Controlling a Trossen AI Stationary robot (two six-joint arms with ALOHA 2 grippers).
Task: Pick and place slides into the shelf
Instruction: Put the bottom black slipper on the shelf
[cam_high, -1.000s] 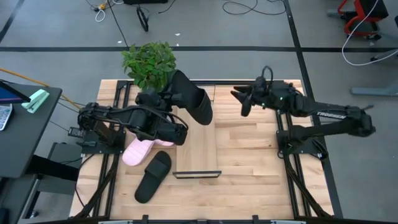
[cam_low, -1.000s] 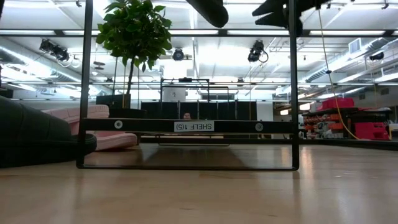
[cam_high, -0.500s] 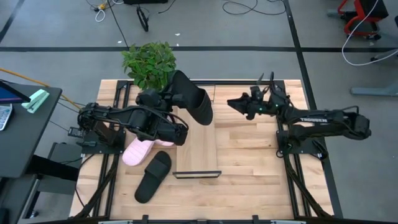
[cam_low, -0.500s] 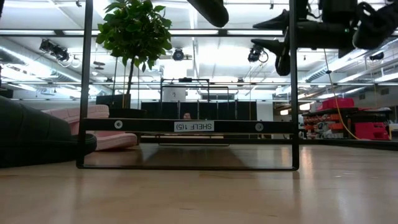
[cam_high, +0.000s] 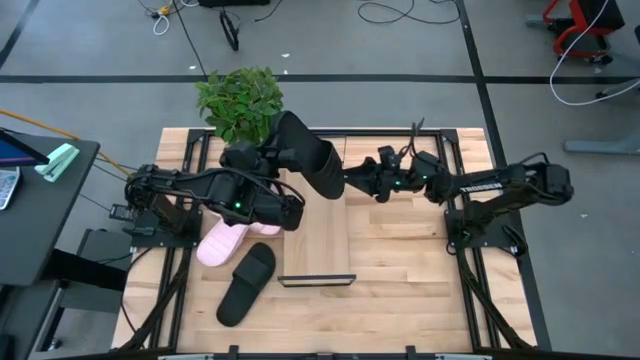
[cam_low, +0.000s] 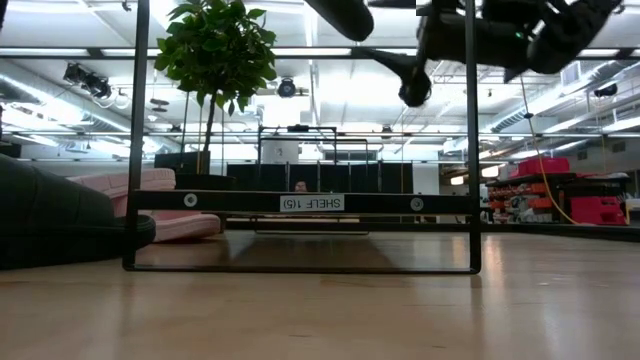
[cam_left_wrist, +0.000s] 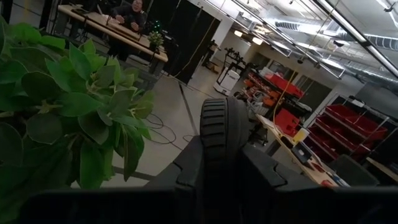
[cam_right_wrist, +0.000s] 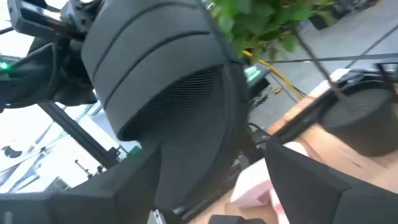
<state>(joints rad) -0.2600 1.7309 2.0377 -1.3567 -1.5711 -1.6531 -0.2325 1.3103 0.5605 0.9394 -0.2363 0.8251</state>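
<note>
Bench near edge first: one black slide (cam_high: 246, 284) is lying left of the shelf (cam_high: 317, 240); farther, my left pincer (cam_high: 272, 158) is gripping another black slide (cam_high: 310, 158) aloft, right pincer (cam_high: 352, 180) gaping wide beside it; handover seems next.

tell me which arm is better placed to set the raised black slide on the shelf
Left. The left gripper holds the black slide raised above the shelf; the right gripper, open, only reaches toward it.

Matte black slide (cam_high: 308, 157), pale pink slide (cam_high: 222, 243)
</note>
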